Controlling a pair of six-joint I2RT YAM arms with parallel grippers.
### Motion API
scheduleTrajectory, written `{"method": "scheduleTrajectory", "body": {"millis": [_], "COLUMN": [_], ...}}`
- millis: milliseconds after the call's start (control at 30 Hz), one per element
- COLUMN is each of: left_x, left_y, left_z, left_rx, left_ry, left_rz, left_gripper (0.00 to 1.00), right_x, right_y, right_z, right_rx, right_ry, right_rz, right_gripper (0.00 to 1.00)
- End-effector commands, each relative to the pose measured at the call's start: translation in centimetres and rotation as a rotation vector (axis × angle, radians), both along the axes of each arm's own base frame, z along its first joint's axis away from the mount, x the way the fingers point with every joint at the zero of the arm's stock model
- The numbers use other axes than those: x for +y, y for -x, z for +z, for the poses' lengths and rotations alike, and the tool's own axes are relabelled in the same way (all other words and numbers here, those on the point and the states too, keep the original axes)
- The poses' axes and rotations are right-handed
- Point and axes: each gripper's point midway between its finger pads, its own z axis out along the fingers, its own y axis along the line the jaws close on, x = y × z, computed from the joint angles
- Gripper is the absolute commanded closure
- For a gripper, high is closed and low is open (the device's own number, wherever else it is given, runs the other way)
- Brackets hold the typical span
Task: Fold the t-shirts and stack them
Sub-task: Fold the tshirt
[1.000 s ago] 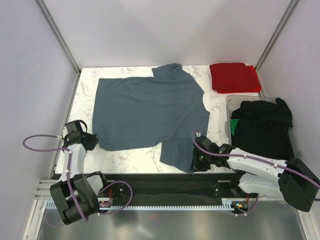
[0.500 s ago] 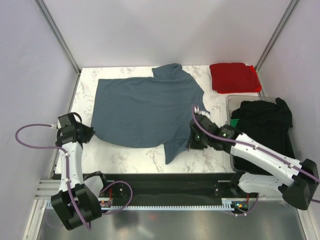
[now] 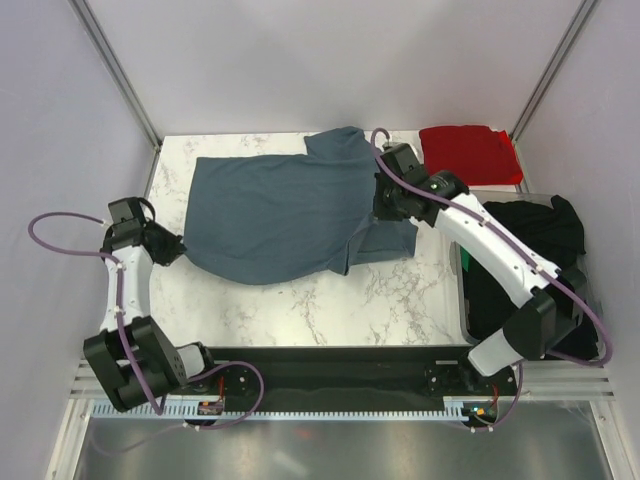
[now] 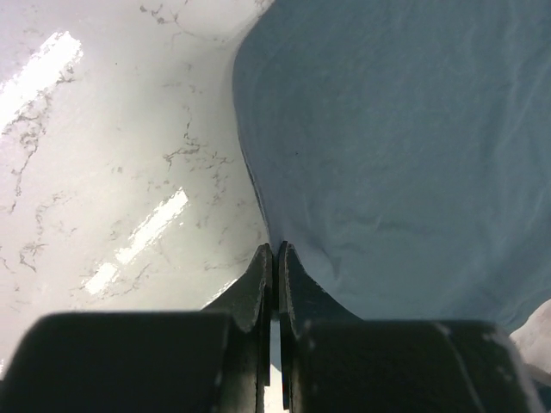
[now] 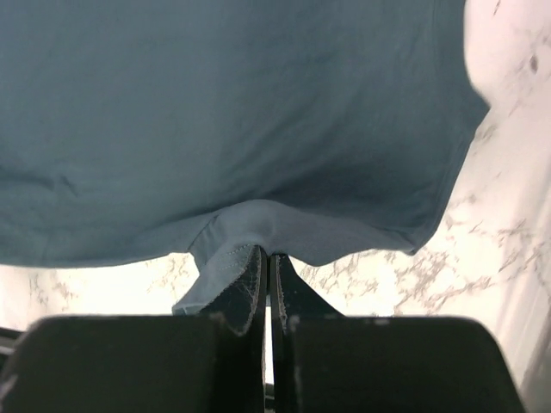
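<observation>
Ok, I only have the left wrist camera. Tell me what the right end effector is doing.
Observer: In the right wrist view, the right end effector is shut on a bunched edge of the blue-grey t-shirt.
Operator: Give me its position over the table.
Observer: From the top camera it is at the far right of the table, close to a folded red t-shirt, with cloth hanging from it.
Operator: Report what lies right of the table.
Observer: A clear bin holding black t-shirts, one with a bit of green showing.
</observation>
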Motion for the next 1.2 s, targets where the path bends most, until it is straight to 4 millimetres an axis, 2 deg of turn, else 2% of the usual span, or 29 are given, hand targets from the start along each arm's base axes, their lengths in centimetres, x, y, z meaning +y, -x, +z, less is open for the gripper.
{"method": "scheduleTrajectory", "body": {"millis": [0, 200, 233, 300, 333, 367, 500, 533, 600, 733, 767, 933, 1167], "left_x": [0.3, 1.5, 1.6, 1.7, 1.7, 2.0, 1.8, 2.1, 1.5, 1.4, 1.4, 2.6, 3.3], "left_y": [-1.4, -3.3, -3.6, -4.5, -4.9, -5.5, -7.3, -8.1, -8.9, -11.1, -11.3, -12.6, -12.6], "left_z": [0.6, -0.6, -1.6, -1.7, -2.7, -2.4, -3.4, -2.8, -3.8, -4.0, -4.6, -5.1, -7.1], "left_rx": [0.003, 0.064, 0.092, 0.102, 0.130, 0.124, 0.156, 0.150, 0.184, 0.195, 0.213, 0.244, 0.312], "left_ry": [-0.017, -0.022, -0.007, 0.003, 0.020, 0.015, 0.010, -0.010, -0.011, -0.023, -0.021, -0.049, -0.059], "left_rz": [-0.081, -0.091, -0.095, -0.109, -0.117, -0.116, -0.149, -0.161, -0.189, -0.210, -0.212, -0.197, -0.175], "left_gripper": [0.98, 0.98, 0.98, 0.98, 0.98, 0.98, 0.98, 0.98, 0.98, 0.98, 0.98, 0.98, 0.98], "right_x": [-0.6, -1.2, -1.0, -1.5, -1.8, -1.9, -2.5, -2.7, -2.9, -3.5, -3.5, -4.2, -5.5], "right_y": [-2.3, -6.1, -6.9, -7.9, -8.7, -9.2, -11.2, -11.9, -12.7, -14.3, -14.5, -16.1, -18.2], "right_z": [2.2, 2.4, 2.4, 2.1, 1.9, 1.9, 1.6, 1.4, 1.6, 0.2, 0.0, -1.6, -3.9], "right_rx": [-0.054, -0.065, -0.066, -0.062, -0.057, -0.060, -0.064, -0.061, -0.069, -0.048, -0.044, -0.020, 0.008], "right_ry": [0.016, 0.030, 0.030, 0.031, 0.034, 0.034, 0.041, 0.044, 0.037, 0.045, 0.044, 0.044, 0.046], "right_rz": [0.026, 0.020, 0.019, 0.011, 0.002, -0.001, -0.010, -0.016, -0.022, -0.034, -0.033, -0.046, -0.073], "right_gripper": [1.00, 1.00, 1.00, 1.00, 1.00, 1.00, 1.00, 1.00, 1.00, 1.00, 1.00, 1.00, 1.00]}}
